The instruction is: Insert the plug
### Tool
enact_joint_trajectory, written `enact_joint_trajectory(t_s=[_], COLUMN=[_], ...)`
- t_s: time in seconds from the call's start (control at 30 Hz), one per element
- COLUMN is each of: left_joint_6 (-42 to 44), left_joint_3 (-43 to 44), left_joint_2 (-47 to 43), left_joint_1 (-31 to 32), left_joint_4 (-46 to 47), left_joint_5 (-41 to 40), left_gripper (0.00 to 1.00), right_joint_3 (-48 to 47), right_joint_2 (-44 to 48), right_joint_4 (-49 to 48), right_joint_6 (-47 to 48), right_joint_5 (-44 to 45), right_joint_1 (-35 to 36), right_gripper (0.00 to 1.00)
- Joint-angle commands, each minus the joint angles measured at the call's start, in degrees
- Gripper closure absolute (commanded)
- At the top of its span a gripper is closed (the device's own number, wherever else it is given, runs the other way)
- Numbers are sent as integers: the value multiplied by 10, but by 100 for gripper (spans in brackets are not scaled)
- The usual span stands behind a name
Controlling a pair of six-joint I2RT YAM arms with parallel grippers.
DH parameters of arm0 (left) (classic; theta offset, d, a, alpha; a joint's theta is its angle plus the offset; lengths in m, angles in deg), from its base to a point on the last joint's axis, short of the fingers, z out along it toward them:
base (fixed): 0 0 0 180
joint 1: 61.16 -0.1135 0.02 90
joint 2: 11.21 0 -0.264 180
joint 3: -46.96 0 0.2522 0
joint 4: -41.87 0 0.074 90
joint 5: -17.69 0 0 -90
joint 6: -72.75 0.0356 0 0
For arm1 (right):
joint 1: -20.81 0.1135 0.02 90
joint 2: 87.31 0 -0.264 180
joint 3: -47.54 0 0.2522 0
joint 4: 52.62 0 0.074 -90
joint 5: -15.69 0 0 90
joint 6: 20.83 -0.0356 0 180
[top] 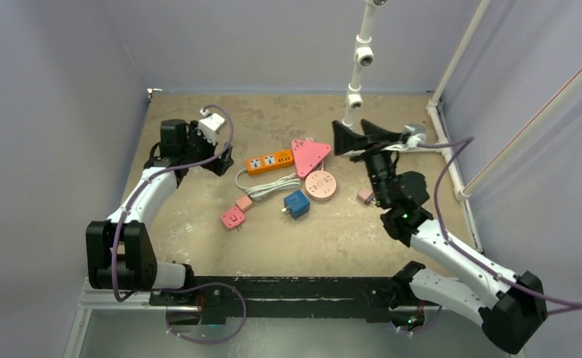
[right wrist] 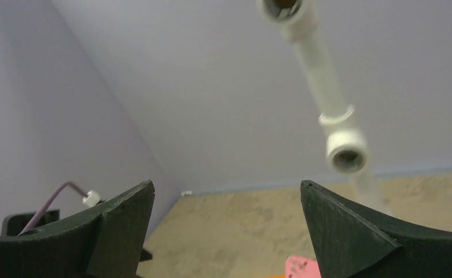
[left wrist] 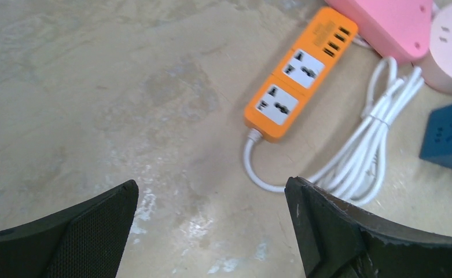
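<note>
An orange power strip (top: 269, 162) with a coiled white cable (top: 269, 186) lies mid-table; it also shows in the left wrist view (left wrist: 298, 78). A blue cube adapter (top: 296, 203) with prongs, a pink plug (top: 233, 218) and a smaller pink plug (top: 244, 203) lie in front of it. My left gripper (top: 220, 160) is open and empty just left of the strip, low over bare table (left wrist: 212, 191). My right gripper (top: 362, 136) is open and empty, raised right of the pink triangular socket (top: 309, 154) and aimed at the back wall (right wrist: 226, 191).
A round pink socket (top: 320, 185) sits beside the blue adapter. A small pink piece (top: 365, 196) lies under the right arm. A white pipe post (top: 356, 74) stands at the back centre, close to the right gripper; it also shows in the right wrist view (right wrist: 333, 116). Walls enclose the table.
</note>
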State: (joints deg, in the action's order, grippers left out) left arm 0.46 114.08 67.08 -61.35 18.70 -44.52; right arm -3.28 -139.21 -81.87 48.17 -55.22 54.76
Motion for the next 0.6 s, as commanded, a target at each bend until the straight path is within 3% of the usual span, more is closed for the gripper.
enact_joint_trajectory(t_s=[0.0,0.17,0.37,0.57], left_joint_6=[51,12,-45,-102], left_joint_3=[16,26,53,106], left_joint_2=[0,20,37,71], left_joint_1=[45,47,32,-30], left_joint_4=[-56,-47,-56,-61], left_joint_5=[-25,-52,-90,-87], left_gripper=[1,1,1,1], right_joint_3=[-21,-58,-181,-317], right_joint_2=[-51,-151,-315,-477], right_joint_4=[49,46,59,161], right_joint_6=[-19,-9,0,-34], right_joint_5=[81,89,38,15], right_joint_1=[97,188,216,216], right_gripper=[1,1,4,7])
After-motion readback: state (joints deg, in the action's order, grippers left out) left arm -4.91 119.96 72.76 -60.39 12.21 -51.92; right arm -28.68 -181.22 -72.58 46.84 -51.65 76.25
